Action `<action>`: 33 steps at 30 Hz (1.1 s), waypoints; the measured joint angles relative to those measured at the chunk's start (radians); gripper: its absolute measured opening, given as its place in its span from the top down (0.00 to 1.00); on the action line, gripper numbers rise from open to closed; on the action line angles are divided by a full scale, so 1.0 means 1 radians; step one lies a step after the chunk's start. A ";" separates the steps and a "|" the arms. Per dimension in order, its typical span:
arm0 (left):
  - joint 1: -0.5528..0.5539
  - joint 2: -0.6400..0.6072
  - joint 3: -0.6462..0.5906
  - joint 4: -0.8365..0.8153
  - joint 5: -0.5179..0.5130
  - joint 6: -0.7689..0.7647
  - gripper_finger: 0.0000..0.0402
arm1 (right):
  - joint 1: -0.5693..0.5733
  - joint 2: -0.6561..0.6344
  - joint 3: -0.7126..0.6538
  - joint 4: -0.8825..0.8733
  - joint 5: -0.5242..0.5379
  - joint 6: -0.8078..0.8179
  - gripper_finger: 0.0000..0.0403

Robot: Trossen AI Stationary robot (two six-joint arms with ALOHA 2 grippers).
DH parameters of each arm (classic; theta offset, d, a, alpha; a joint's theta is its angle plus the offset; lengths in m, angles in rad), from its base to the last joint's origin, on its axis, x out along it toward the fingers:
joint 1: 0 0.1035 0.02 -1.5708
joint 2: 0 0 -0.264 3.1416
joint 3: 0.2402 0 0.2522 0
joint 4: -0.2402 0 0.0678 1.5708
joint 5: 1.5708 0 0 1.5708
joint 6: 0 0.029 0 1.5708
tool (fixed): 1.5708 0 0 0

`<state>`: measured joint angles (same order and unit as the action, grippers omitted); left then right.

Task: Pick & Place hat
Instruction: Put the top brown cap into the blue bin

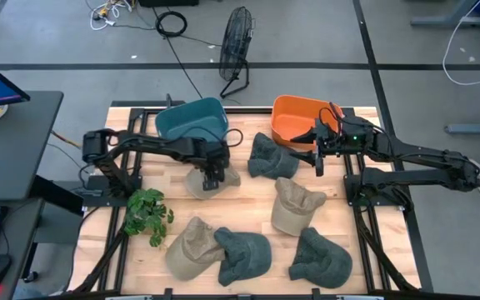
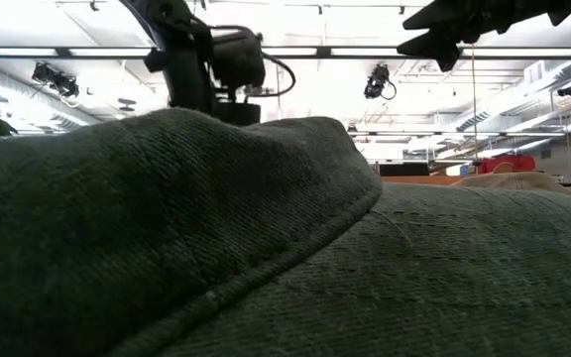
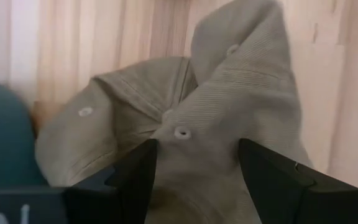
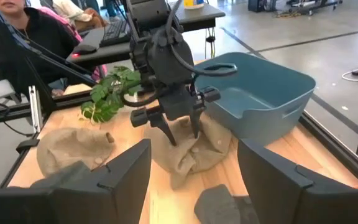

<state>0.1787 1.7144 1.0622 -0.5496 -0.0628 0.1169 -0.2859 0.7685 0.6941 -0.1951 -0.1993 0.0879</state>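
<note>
A beige hat lies crumpled on the table in front of the blue bin. My left gripper is right above it, pointing down and open. In the left wrist view the left gripper has one finger on either side of the hat's crown. The right wrist view shows the left gripper over the same beige hat. My right gripper waits open beside the orange bin, above the table; the right gripper faces the left arm. My left gripper comes at the beige hat's crown from above, pointing down, with its open fingers on either side of the raised fold. The hat lies on the table. I cannot tell whether the fingertips touch the cloth.
Other hats lie about: a dark green hat, a beige hat, a dark green hat, a beige hat and a dark green hat. A leafy plant lies at the table's left. A dark green hat fills the low view.
</note>
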 joint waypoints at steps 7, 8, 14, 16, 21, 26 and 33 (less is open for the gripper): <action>0.000 0.052 0.000 0.005 -0.001 0.001 0.51 | 0.000 0.000 0.000 0.000 0.000 -0.001 0.39; 0.000 0.055 0.000 0.004 0.000 0.001 0.54 | 0.000 0.000 0.000 0.000 0.000 -0.001 0.39; 0.001 0.055 -0.004 0.007 0.000 0.000 0.81 | 0.000 0.000 0.000 0.000 0.000 -0.001 0.39; 0.002 0.055 -0.004 0.006 0.000 0.000 0.90 | 0.000 0.000 0.000 0.000 0.000 -0.001 0.39; -0.003 0.042 -0.006 0.001 0.006 0.000 0.97 | 0.000 0.000 0.000 0.000 0.000 -0.001 0.39; -0.040 0.010 0.055 -0.063 0.042 0.000 0.98 | 0.000 0.000 0.000 0.000 0.000 -0.001 0.39; -0.098 -0.004 0.296 -0.281 0.015 0.030 0.98 | 0.000 0.000 0.000 -0.001 0.000 -0.001 0.39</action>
<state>0.0811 1.7103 1.3578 -0.8302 -0.0481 0.1469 -0.2863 0.7685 0.6941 -0.1963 -0.1989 0.0872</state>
